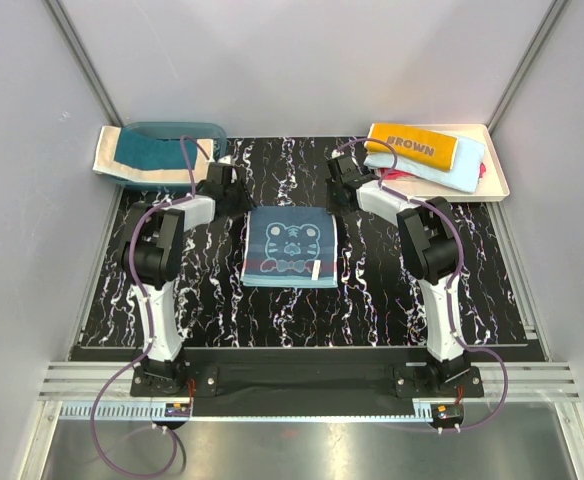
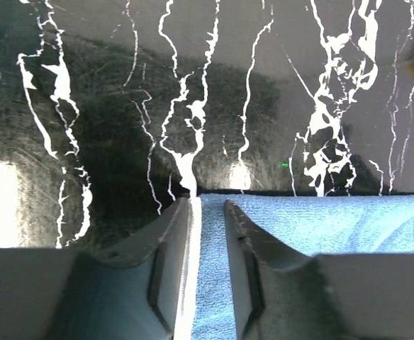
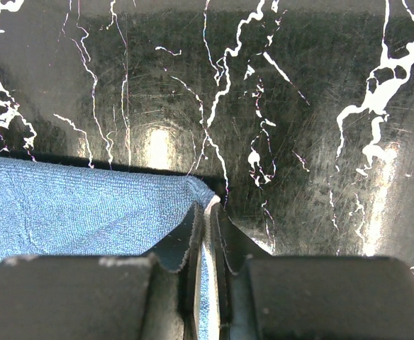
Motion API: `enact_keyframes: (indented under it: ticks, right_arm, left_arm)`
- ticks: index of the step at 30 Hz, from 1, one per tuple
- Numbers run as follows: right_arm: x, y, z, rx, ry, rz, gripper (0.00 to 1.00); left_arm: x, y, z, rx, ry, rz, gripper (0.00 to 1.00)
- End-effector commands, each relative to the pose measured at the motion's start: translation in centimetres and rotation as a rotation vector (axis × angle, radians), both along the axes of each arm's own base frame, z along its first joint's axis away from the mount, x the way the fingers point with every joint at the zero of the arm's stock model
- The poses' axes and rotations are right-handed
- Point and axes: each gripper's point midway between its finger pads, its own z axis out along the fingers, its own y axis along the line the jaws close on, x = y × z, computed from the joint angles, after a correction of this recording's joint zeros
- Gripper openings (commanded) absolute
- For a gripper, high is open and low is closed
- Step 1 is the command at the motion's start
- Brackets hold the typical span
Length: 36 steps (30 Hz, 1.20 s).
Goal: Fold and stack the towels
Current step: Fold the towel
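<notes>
While the dusty blue towel point(image 1: 290, 245) lies flat in the middle of the desk point(image 1: 392, 300), cartoon outline up, both claws sit low at its far edge. At the far left corner, the left claw point(image 2: 207, 207) has its jaws narrowly apart; the towel's pale hem lies loose between the fingers point(image 2: 166, 269), not pinched. At the far right corner, the right claw point(image 3: 208, 209) is clamped tight on the cloth, which puckers up between its fingers point(image 3: 193, 234).

On the desk's far left corner stands a teal basin point(image 1: 177, 127), with a dark teal, cream-bordered towel point(image 1: 142, 152) draped over it. On the desk's far right corner a cream tray point(image 1: 477, 135) carries the orange-yellow BROWN towel point(image 1: 412, 145) atop a light blue towel point(image 1: 457, 170).
</notes>
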Motion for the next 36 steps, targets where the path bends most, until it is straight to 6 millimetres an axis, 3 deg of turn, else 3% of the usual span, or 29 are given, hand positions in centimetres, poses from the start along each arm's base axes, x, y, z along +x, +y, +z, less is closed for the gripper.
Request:
enact_keyframes:
  ticks: [1,5,14,21,30,31,34,36]
  right_arm:
    - [0.7,-0.3,0.2,-0.005,-0.020,0.004,0.12]
    - [0.6,-0.3,0.1,-0.008,-0.018,0.004,0.12]
    - [0.8,-0.2,0.2,-0.004,-0.022,0.006,0.10]
    - [1.3,-0.7,1.4,-0.001,-0.073,-0.009,0.06]
    - [1.8,-1.5,7.0,0.049,-0.242,-0.044,0.04]
    - [1.7,-1.6,8.3,0.063,-0.269,-0.048,0.04]
    - [1.3,-1.6,9.9,0.087,-0.306,-0.045,0.04]
    - [0.9,-1.6,10.2,0.097,-0.310,-0.041,0.04]
  left_arm:
    - [-0.4,0.2,0.8,-0.005,-0.011,-0.008,0.37]
    - [-0.2,-0.3,0.6,-0.020,-0.005,-0.028,0.36]
    - [-0.4,-0.7,0.1,-0.039,0.013,-0.041,0.00]
    - [1.0,-0.3,3.4,-0.043,-0.096,-0.003,0.00]
    - [1.1,-0.1,9.2,-0.086,-0.267,0.024,0.00]
    - [0.8,-0.1,9.0,-0.088,-0.265,0.022,0.00]
    - [0.3,0.0,10.5,-0.101,-0.304,0.025,0.00]
    - [-0.3,0.1,10.3,-0.106,-0.306,0.025,0.00]
